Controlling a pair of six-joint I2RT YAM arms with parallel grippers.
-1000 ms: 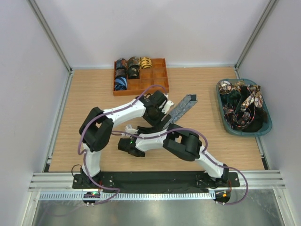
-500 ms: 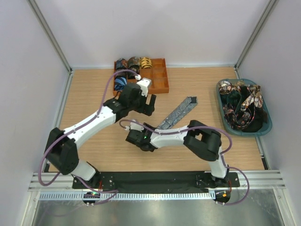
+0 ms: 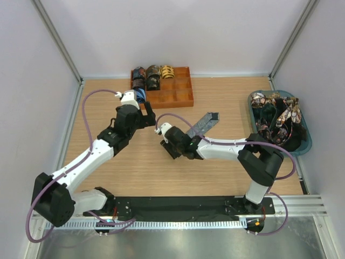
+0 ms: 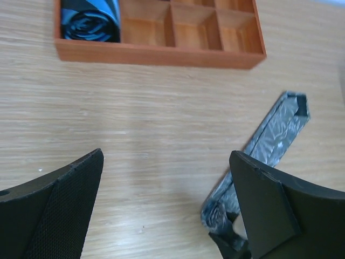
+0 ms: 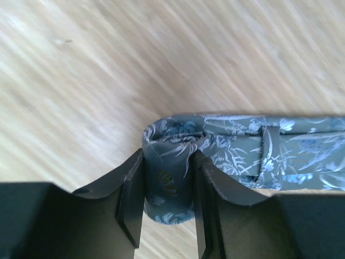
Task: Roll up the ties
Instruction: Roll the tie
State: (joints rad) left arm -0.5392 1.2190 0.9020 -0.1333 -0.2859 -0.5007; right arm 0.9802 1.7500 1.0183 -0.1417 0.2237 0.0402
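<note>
A grey-blue patterned tie (image 3: 204, 125) lies flat on the wooden table, its near end wound into a small roll (image 5: 167, 181). My right gripper (image 3: 175, 147) is shut on that roll, one finger (image 5: 132, 199) on each side. The flat strip (image 5: 280, 151) runs off to the right in the right wrist view. My left gripper (image 3: 148, 117) is open and empty above the table, left of the tie and near the tray. In the left wrist view its fingers (image 4: 54, 208) frame bare wood, with the tie (image 4: 275, 135) at right.
An orange compartment tray (image 3: 180, 100) stands at the back with several rolled ties (image 3: 153, 73), one of them blue and black (image 4: 89, 19). A teal bin (image 3: 303, 148) at the right holds loose ties (image 3: 275, 121). White walls surround the table.
My left arm has swung away from the tie to the left and back, toward the tray. My right gripper has stayed almost in place with the roll, and the flat strip is shorter.
</note>
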